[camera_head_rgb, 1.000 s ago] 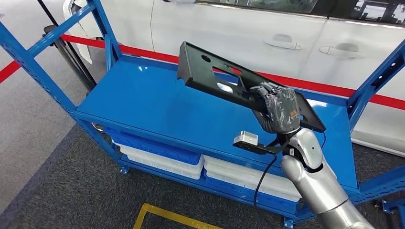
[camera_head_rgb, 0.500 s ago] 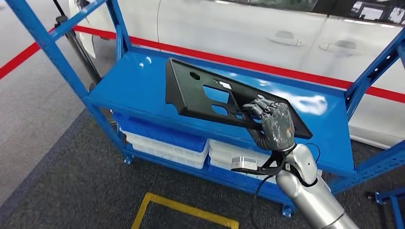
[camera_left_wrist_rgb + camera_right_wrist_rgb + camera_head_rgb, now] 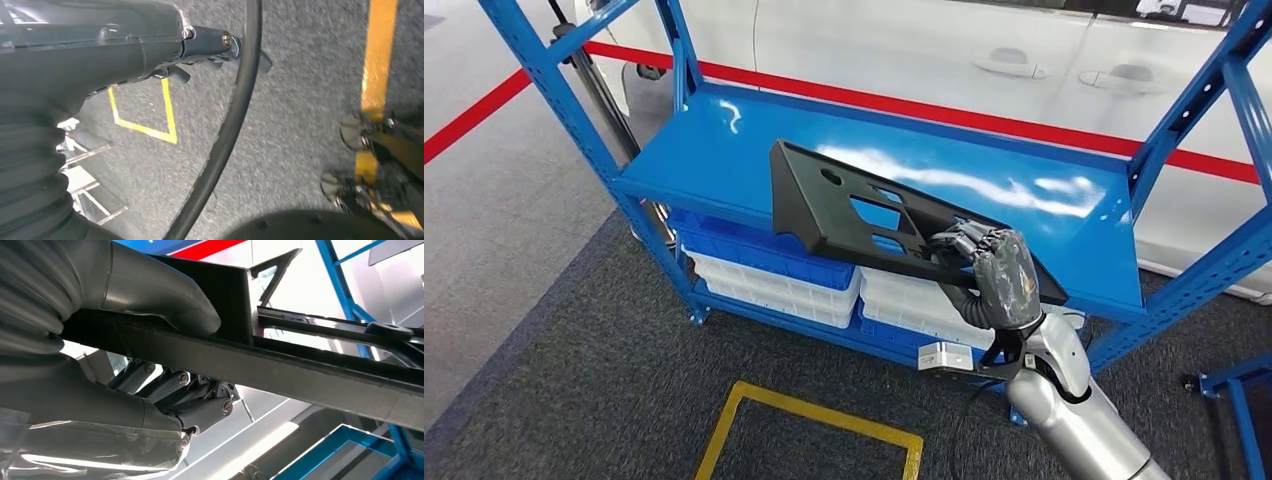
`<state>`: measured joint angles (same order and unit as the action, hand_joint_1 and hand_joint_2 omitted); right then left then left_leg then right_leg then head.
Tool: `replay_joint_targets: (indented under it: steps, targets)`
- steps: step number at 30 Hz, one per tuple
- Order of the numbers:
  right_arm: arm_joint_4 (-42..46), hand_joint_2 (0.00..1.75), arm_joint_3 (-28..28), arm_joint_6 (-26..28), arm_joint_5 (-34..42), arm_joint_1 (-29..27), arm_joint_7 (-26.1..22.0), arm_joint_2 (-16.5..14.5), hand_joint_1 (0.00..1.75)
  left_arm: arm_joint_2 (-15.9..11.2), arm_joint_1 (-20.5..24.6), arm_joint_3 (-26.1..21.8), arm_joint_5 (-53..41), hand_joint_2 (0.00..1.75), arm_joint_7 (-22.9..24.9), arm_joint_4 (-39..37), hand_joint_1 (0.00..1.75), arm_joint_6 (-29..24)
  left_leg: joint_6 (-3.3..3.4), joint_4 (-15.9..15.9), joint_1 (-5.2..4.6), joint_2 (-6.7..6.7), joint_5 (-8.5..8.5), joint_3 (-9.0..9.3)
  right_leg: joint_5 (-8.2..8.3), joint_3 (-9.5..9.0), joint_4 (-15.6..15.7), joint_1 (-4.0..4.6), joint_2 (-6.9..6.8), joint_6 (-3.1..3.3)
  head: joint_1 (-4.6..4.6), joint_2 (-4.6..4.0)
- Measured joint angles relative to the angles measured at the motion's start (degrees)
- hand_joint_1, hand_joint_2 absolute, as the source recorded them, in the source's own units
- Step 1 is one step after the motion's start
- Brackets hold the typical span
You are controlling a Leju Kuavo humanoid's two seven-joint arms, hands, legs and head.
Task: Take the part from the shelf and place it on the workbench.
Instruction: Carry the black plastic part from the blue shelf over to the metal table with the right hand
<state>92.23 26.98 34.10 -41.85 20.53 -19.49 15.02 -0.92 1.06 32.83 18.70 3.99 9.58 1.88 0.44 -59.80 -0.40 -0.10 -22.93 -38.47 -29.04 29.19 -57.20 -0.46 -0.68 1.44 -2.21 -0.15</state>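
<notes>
The part (image 3: 844, 215) is a long flat black panel with several cutouts. My right hand (image 3: 996, 275) grips it at its near right end and holds it tilted above the front of the blue shelf (image 3: 724, 150). In the right wrist view the thumb (image 3: 165, 295) lies over the part's edge (image 3: 310, 377) and the dark fingers (image 3: 200, 407) curl beneath it. My left hand (image 3: 150, 45) hangs over the grey floor with nothing in it, its fingers (image 3: 225, 45) loosely extended.
Blue and white bins (image 3: 774, 285) sit on the shelf's lower level. Blue uprights (image 3: 564, 90) frame the shelf on both sides. A white car (image 3: 944, 50) stands behind a red barrier belt (image 3: 904, 108). A yellow square outline (image 3: 809, 430) marks the dark carpet near me.
The whole view has shifted, so the camera moved and the shelf looks farther off. My right hand has lowered the part and drawn it toward the shelf's front edge.
</notes>
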Motion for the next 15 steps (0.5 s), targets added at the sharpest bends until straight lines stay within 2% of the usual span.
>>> replay_joint_targets:
  steps: [1, 3, 4, 5, 6, 7, 8, 9, 10, 11, 12, 13, 14, 15]
  targets:
    - [0.0, 1.75, 0.0, -0.1, 0.1, -0.1, 0.0, 0.0, 1.75, 0.0, 0.0, 0.0, 0.0, 1.75, 0.0, 0.0, 0.0, 0.0, -0.35, -2.1, 0.12, -0.03, -2.42, -0.83, 0.74, 0.69, 0.1, -0.21, -0.12, 0.29, 0.0, 0.0]
    - [0.1, 1.75, 0.1, -0.1, 0.1, -0.2, -0.1, 0.0, 1.75, 0.0, 0.0, 0.0, 0.0, 1.75, 0.0, 0.0, 0.0, 0.0, -1.04, -9.0, 0.55, -0.03, -8.11, -2.62, 2.09, 2.37, 0.1, -0.22, -0.16, 0.54, 0.0, 0.0]
    - [0.1, 1.75, 0.1, -0.1, 0.1, -0.2, -0.1, 0.0, 1.75, 0.0, 0.0, 0.0, 0.0, 1.75, 0.0, 0.0, 0.0, 0.0, -1.39, -12.3, 0.8, -0.03, -9.59, -3.09, 2.76, 3.29, 0.0, -0.25, -0.16, 0.46, -0.01, 0.0]
    - [0.1, 1.75, 0.1, -0.1, 0.1, -0.3, -0.1, 0.0, 1.75, 0.0, 0.0, 0.0, 0.0, 1.75, 0.0, 0.0, 0.0, 0.0, -1.7, -14.3, 1.02, -0.02, -9.57, -2.88, 3.39, 4.23, -0.1, -0.3, -0.16, 0.32, -0.01, 0.0]
    - [0.1, 1.75, 0.1, -0.1, 0.1, -0.4, -0.1, 0.1, 1.75, 0.0, 0.0, 0.0, 0.0, 1.75, 0.0, 0.0, 0.0, 0.0, -1.95, -14.7, 1.24, -0.01, -8.3, -1.85, 3.96, 5.17, -0.3, -0.38, -0.16, 0.13, -0.01, 0.0]
    - [0.1, 1.75, 0.1, -0.2, 0.2, -0.5, -0.2, 0.1, 1.75, 0.0, 0.0, 0.0, 0.0, 1.75, 0.0, 0.0, 0.0, 0.0, -2.14, -13.0, 1.45, 0.0, -6.5, 0.16, 4.47, 6.14, -0.6, -0.5, -0.17, -0.14, -0.02, 0.0]
    - [0.1, 1.75, 0.1, -0.4, 0.5, -0.6, -0.2, 0.1, 1.75, 0.0, 0.1, 0.0, 0.0, 1.75, 0.0, 0.0, 0.0, -0.1, -2.24, -9.8, 1.62, -0.01, -5.4, 2.98, 4.9, 6.98, -1.1, -0.61, -0.18, -0.47, -0.02, 0.0]
    - [0.2, 1.75, 0.1, -0.7, 1.0, -0.6, -0.3, 0.1, 1.75, 0.0, 0.2, 0.0, 0.0, 1.75, -0.1, 0.0, 0.0, -0.1, -2.24, -5.8, 1.61, -0.04, -5.29, 6.06, 5.25, 7.71, -1.5, -0.66, -0.17, -0.83, -0.02, 0.0]
    - [0.4, 1.75, 0.1, -1.3, 1.6, -0.6, -0.5, 0.1, 1.75, -0.1, 0.3, 0.0, 0.0, 1.75, -0.2, 0.0, 0.0, -0.1, -1.97, -2.1, 1.51, -0.1, -5.89, 8.61, 5.62, 8.2, -1.8, -0.69, -0.17, -1.24, -0.02, 0.0]
    - [0.5, 1.75, 0.0, -2.0, 2.4, -0.6, -0.7, 0.2, 1.75, -0.1, 0.3, 0.1, 0.1, 1.75, -0.2, 0.0, 0.0, -0.1, -1.6, 0.3, 1.32, -0.17, -6.78, 10.07, 6.02, 8.45, -2.0, -0.68, -0.2, -1.64, -0.01, 0.0]
    - [0.6, 1.75, 0.0, -2.8, 3.2, -0.6, -0.9, 0.2, 1.75, -0.1, 0.3, 0.1, 0.1, 1.75, -0.3, 0.0, 0.0, -0.1, -1.11, 1.5, 1.06, -0.23, -7.18, 10.52, 6.5, 8.58, -1.9, -0.67, -0.22, -2.05, -0.01, 0.0]
    - [0.6, 1.75, 0.0, -3.7, 4.1, -0.7, -1.2, 0.3, 1.75, -0.1, 0.2, 0.1, 0.2, 1.75, -0.4, 0.0, 0.0, -0.1, -0.47, 1.9, 0.98, -0.24, -6.93, 10.2, 7.03, 8.61, -1.8, -0.71, -0.21, -2.49, 0.0, 0.0]
    - [0.6, 1.75, 0.0, -4.6, 4.9, -0.8, -1.4, 0.4, 1.75, -0.1, 0.2, 0.1, 0.2, 1.75, -0.5, 0.0, 0.0, -0.1, 0.09, 2.0, 0.99, -0.1, -6.35, 9.71, 6.91, 8.85, -1.9, -0.83, -0.1, -2.85, 0.0, 0.0]
    - [0.6, 1.75, 0.0, -5.3, 5.6, -1.0, -1.7, 0.5, 1.75, 0.0, 0.2, 0.1, 0.3, 1.75, -0.6, 0.0, 0.0, -0.1, 0.69, 2.1, 1.03, 0.03, -5.69, 9.26, 5.8, 9.25, -2.6, -0.88, 0.04, -3.12, 0.0, 0.0]
